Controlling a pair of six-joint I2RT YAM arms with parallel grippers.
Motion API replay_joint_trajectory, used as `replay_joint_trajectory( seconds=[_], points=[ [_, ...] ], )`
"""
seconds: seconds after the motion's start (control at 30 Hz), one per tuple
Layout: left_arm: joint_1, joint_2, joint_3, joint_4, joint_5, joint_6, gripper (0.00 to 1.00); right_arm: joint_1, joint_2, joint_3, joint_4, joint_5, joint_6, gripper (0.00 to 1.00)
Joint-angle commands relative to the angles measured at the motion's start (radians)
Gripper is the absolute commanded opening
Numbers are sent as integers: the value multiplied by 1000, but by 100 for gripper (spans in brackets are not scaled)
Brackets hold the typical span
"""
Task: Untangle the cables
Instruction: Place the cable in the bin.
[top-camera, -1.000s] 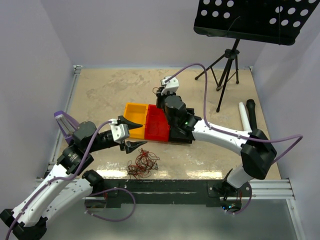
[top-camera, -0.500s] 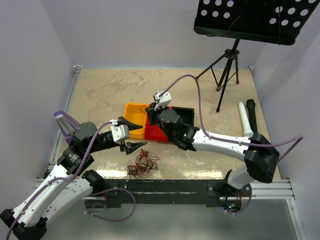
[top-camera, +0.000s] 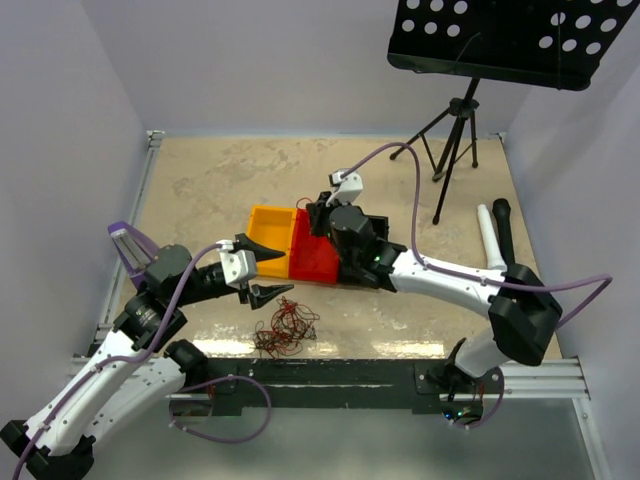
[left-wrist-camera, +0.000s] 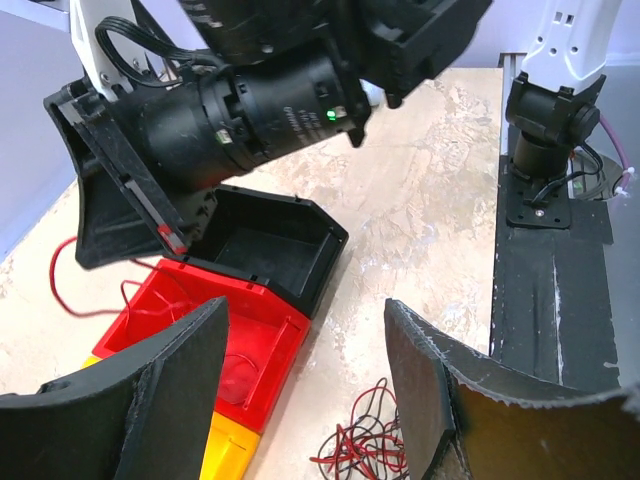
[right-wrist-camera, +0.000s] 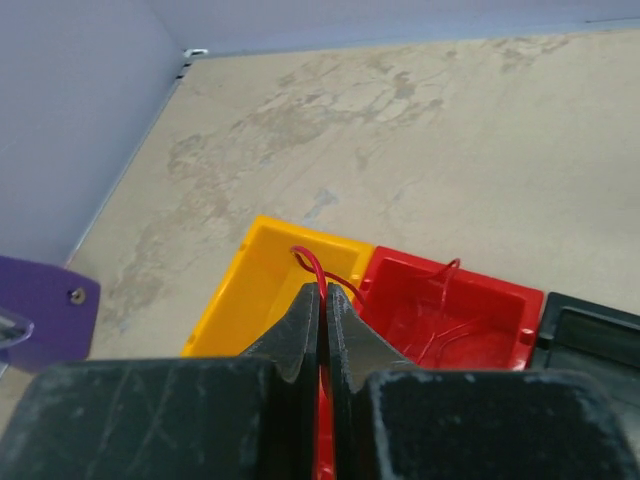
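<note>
The right gripper (right-wrist-camera: 322, 296) is pinched tight on one red wire (right-wrist-camera: 309, 262), apparently over the red bin's (right-wrist-camera: 480, 322) left rim. The tangled cables (top-camera: 285, 328) lie just this side of the bin. The left gripper (left-wrist-camera: 305, 325) hangs above them, fingers spread.

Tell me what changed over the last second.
The right arm swung its wrist left toward the yellow bin, then back right over the red bin, jaws shut on a red wire. The left arm, jaws open, and the snarl on the table stayed put.
</note>
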Motion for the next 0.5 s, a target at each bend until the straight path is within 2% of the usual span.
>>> replay_joint_trajectory(
  seconds=[0.0,0.47],
  points=[
    [7,-6,-7,39,11,-21,68,-52,42,27,-29,11,23,0],
    [8,-6,-17,43,13,-25,68,-86,217,113,-3,46,-48,0]
  ],
)
